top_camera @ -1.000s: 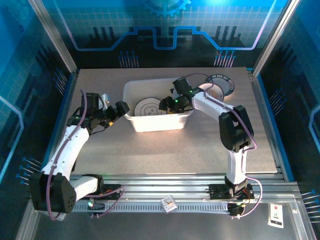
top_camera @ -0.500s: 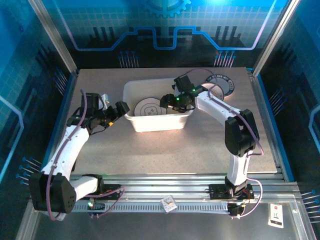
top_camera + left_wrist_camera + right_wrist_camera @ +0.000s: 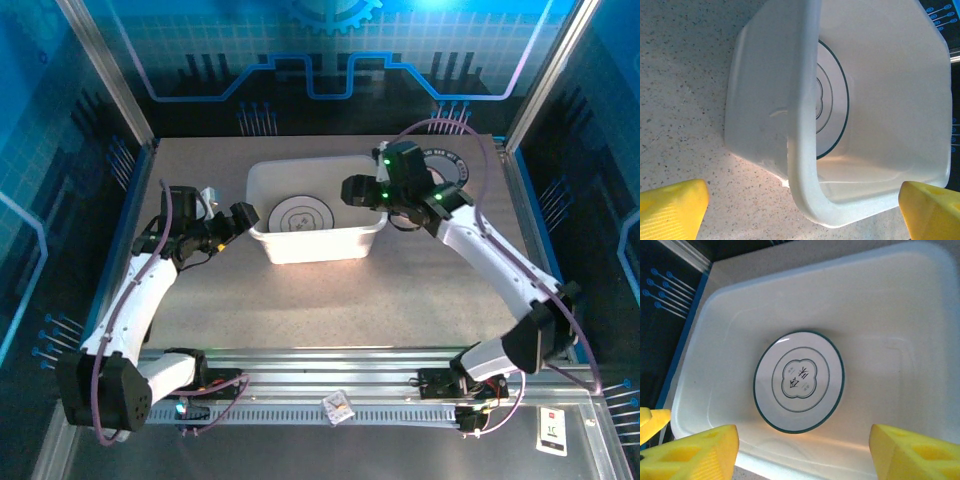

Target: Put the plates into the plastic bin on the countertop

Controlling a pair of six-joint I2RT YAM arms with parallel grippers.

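Observation:
The plastic bin (image 3: 318, 240) stands mid-countertop (image 3: 330, 300). One dark-rimmed white plate (image 3: 300, 216) lies flat on its floor, and the right wrist view shows that plate (image 3: 799, 381) clearly. My right gripper (image 3: 352, 190) hovers open over the bin's right side with nothing between its yellow fingers (image 3: 695, 450). My left gripper (image 3: 243, 218) stands open beside the bin's left wall. In its wrist view the bin's rim corner (image 3: 805, 190) sits between the spread fingers (image 3: 670, 207), untouched. More plates (image 3: 452, 165) lie at the back right, partly hidden by my right arm.
Blue edges and metal rails frame the countertop. A rail (image 3: 330, 385) runs along the near edge by the arm bases. Bare countertop stretches in front of the bin and to its left.
My right gripper has opened wider, lifted out of the bin and drawn back to the right. The plate stays on the bin's floor. The left arm has not moved.

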